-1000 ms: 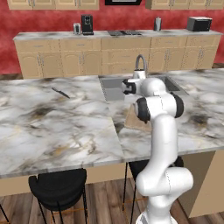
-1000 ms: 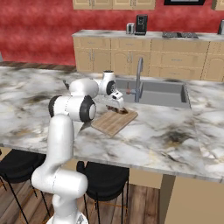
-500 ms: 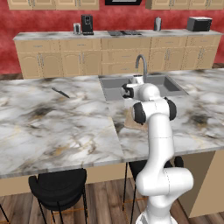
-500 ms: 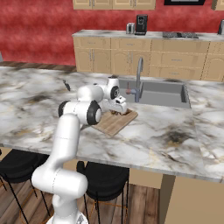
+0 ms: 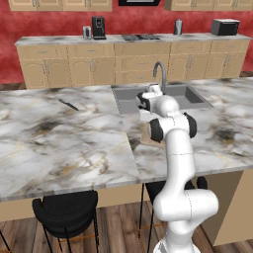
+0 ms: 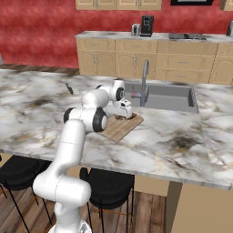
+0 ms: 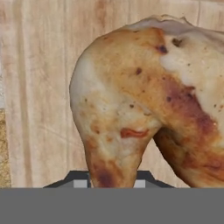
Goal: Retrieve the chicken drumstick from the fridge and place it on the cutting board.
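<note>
The chicken drumstick [image 7: 144,100], golden-brown and glossy, looms large in the hand view with its narrow end between my gripper [image 7: 109,183] fingers. Behind it lies the light tan cutting board [image 7: 39,87]. In the right base view my gripper [image 6: 124,113] points down just over the cutting board [image 6: 123,129], shut on the drumstick [image 6: 121,117], which sits at or just above the wood. In the left base view my own arm hides most of the board [image 5: 144,136]. The fridge is out of view.
The grey sink [image 6: 168,96] with its tall faucet [image 6: 144,75] lies just beyond the board. A small dark utensil [image 5: 68,104] rests on the marble island to the left. Black stools [image 5: 64,206] stand under the island's near edge.
The hand has settled slightly lower over the board with the drumstick still in its grip, and the arm's elbow has swung a little. Nothing else moved.
</note>
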### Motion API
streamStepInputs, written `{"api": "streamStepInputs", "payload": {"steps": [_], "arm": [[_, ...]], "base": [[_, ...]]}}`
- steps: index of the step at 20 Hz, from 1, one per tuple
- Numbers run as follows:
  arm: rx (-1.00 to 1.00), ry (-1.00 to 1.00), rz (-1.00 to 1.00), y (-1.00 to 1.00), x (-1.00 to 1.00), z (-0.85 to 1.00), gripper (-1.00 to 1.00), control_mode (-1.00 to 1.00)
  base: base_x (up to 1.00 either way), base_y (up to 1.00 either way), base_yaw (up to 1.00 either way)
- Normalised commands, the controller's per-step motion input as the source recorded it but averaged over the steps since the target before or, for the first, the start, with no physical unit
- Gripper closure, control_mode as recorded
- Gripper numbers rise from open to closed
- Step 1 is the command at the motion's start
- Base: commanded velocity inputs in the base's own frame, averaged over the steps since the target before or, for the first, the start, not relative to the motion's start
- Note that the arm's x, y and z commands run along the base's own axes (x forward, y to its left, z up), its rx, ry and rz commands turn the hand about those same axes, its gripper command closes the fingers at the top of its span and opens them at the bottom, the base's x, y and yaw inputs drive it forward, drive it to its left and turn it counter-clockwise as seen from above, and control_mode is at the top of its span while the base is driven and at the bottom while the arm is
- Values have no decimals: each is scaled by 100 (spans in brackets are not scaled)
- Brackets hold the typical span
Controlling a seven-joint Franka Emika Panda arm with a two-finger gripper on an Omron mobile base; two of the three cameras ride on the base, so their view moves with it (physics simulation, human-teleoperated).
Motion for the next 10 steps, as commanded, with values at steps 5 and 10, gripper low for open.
{"api": "streamStepInputs", "payload": {"steps": [5,10], "arm": [[0,16,-5,3,-29,-16,-100,-100],[0,2,-8,0,-39,-1,-100,-100]], "base": [[0,0,0],[0,0,0]]}}
